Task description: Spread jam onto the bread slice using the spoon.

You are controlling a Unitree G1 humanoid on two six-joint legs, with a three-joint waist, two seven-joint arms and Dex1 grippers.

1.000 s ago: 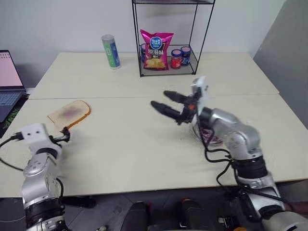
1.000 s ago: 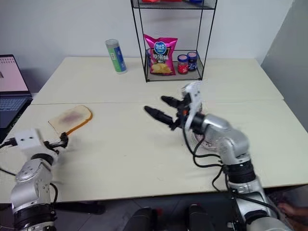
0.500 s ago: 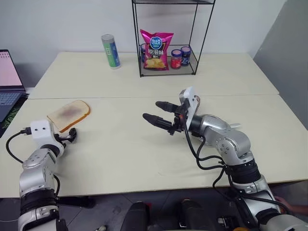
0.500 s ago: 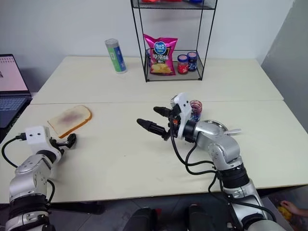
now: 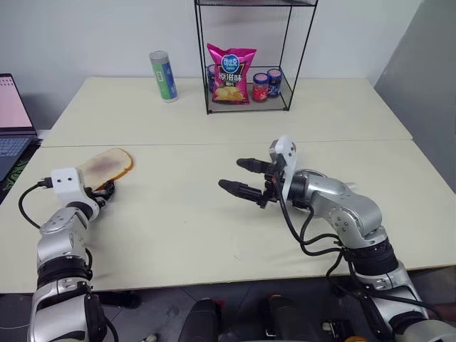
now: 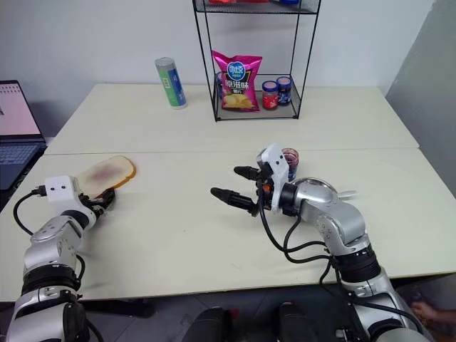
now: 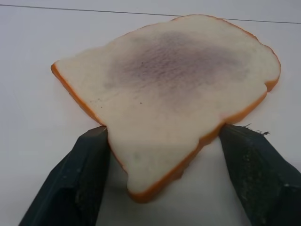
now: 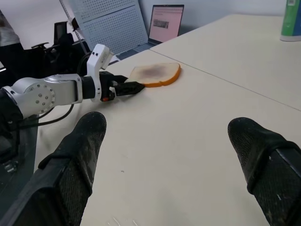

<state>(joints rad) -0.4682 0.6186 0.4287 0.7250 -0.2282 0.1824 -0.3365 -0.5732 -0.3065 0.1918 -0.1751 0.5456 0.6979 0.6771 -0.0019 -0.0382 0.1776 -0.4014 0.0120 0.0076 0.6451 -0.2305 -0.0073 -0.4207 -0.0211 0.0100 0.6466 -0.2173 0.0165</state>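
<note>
Two tools are over the pale tabletop [image 5: 178, 214], with lots of bare room between them. The bread slice [image 5: 107, 165] lies flat near the tabletop's left edge, its purple stain facing up. Its long side runs slantwise, from the near left to the far right, and its near corner points at the left tool [image 7: 164, 155]. That corner sits between the left tool's two black fingers [image 7: 77, 181], which stand apart on each side of it; I cannot tell if they press the crust. The right tool [image 5: 242, 177] hangs over the middle of the tabletop, spread wide and holding nothing, pointing toward the bread. A laptop [image 5: 13, 121] sits past the left edge. A wire rack [image 5: 246, 57] stands at the far side.
</note>
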